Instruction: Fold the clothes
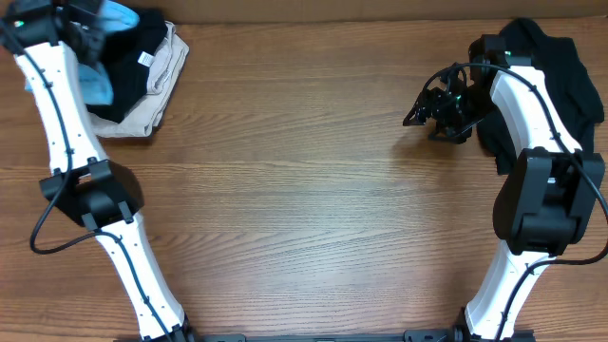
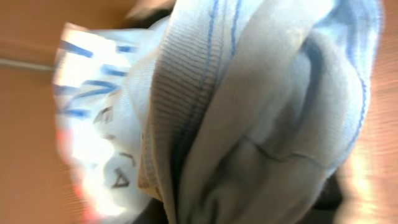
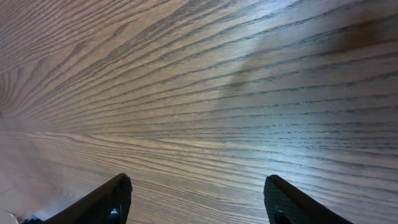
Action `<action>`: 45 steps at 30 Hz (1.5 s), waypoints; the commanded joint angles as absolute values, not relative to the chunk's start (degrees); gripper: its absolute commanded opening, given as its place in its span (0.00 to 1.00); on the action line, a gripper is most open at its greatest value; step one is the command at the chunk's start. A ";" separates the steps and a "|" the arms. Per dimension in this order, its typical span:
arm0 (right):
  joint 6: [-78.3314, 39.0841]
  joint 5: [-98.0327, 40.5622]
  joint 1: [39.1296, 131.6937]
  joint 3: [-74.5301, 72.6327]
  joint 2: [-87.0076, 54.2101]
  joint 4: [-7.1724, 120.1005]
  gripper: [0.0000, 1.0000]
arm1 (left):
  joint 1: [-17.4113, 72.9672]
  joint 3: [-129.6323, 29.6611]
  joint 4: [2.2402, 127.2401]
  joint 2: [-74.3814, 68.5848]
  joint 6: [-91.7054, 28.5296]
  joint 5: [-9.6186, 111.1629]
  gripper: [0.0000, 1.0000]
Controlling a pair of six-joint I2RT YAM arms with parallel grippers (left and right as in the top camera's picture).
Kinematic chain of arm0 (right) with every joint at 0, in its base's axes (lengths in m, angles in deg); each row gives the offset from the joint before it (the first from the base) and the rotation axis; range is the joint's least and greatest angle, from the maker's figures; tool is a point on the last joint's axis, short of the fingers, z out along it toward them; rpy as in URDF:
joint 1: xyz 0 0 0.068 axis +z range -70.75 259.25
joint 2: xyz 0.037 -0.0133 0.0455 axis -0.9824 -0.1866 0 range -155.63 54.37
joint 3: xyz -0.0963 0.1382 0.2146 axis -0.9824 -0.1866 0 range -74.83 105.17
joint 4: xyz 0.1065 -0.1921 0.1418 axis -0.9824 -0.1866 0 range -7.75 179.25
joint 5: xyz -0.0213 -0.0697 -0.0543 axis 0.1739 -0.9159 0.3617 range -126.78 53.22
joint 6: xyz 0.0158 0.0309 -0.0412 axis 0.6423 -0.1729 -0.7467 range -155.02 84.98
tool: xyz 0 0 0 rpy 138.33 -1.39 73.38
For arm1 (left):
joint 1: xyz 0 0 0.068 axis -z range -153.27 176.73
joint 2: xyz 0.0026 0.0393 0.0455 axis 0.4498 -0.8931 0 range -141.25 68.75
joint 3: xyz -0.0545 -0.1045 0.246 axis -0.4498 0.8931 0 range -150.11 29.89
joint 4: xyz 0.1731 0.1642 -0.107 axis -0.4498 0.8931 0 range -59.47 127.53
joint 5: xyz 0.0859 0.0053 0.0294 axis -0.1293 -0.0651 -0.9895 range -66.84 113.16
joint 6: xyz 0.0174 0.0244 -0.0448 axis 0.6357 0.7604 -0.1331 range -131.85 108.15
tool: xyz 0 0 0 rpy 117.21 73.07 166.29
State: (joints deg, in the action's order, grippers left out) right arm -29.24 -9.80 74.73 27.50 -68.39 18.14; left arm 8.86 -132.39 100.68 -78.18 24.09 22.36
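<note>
Light blue cotton T-shirt [image 1: 98, 85] hangs crumpled, its long axis unreadable, above a black garment [image 1: 142, 43] and a beige garment [image 1: 163, 81] at the brown wooden table's [image 1: 304, 209] far-left corner. Left gripper [image 1: 90, 43]: nearly closed, holding the T-shirt. Right gripper [image 3: 199, 186] is spread above the table, beside the far-right black top [image 1: 560, 66].

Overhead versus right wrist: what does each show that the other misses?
Only overhead: both arms, the heaped clothes at the far left, and a black garment by the right arm. Only right wrist: the right gripper is open, with nothing between its fingers. Both: the bare wooden table.
</note>
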 commanded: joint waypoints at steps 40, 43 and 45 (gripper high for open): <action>-30.55 -18.74 74.73 67.28 -32.76 -6.69 1.00 | 15.81 -137.96 106.17 -63.15 -15.73 70.57 1.00; -30.55 -18.74 74.73 67.28 -31.45 -6.69 1.00 | 15.83 -137.96 106.19 -63.15 -15.73 70.57 1.00; -30.55 -18.74 74.73 67.28 -31.23 -7.02 1.00 | 15.83 -137.96 106.19 -63.15 -15.73 70.57 1.00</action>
State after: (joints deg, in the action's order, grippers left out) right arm -30.55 -18.15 74.76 67.28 -31.49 -6.82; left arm 15.68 -138.05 106.19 -62.69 -14.92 69.07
